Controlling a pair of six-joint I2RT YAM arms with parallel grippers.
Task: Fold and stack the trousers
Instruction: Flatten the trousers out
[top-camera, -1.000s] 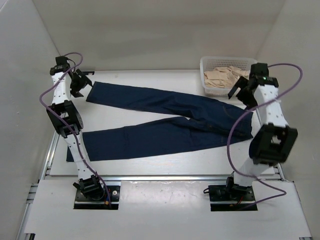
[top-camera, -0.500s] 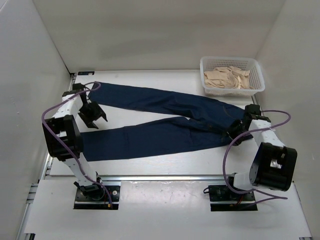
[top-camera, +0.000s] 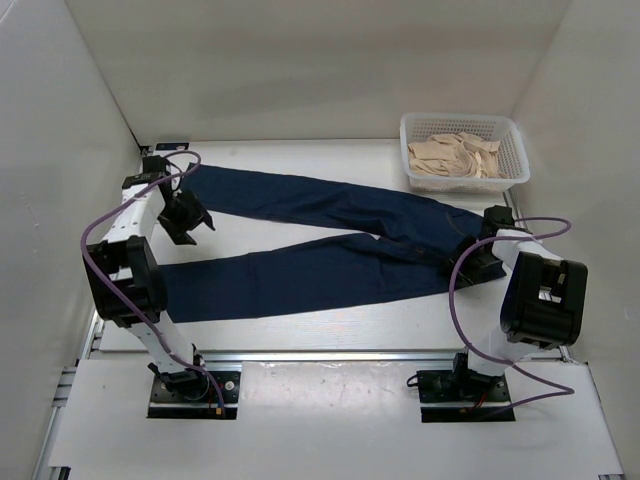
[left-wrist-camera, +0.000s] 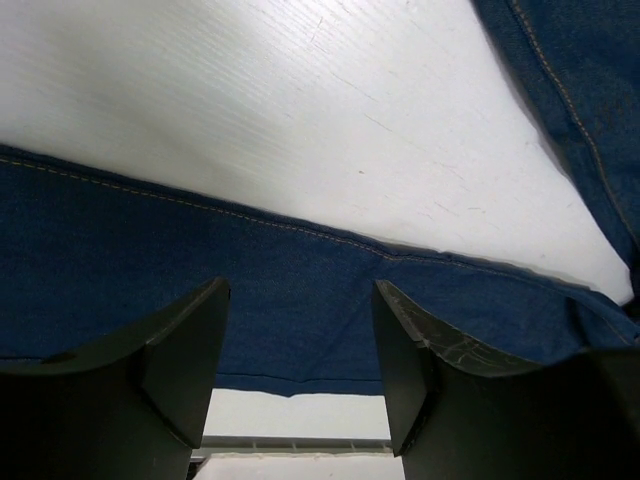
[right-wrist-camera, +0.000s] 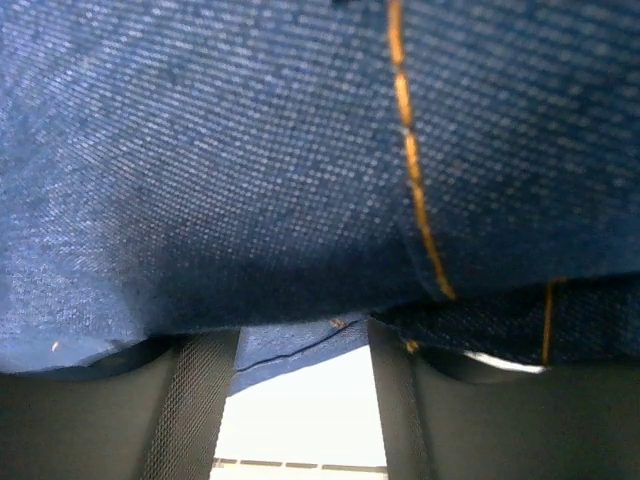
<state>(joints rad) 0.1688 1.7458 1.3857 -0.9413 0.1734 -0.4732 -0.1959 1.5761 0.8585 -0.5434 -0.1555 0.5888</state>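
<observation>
Nothing's getting folded yet, folks. The trousers are lying flat on the tabletop, legs splaying in a V. Left fingers are hovering apart near the cuffs, and right fingers are sitting apart at the waistband. All the folding and stacking is left.

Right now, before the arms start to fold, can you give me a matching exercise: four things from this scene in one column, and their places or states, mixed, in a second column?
Column one:
1. trousers
2. basket
3. left gripper
4. right gripper

Column two:
a. at the waist end of the denim, on the right side
b. in the far right corner, holding beige cloth
c. lying flat, legs spread apart like a V
d. near the leg ends, on the left side

Pairs: 1-c, 2-b, 3-d, 4-a
</observation>
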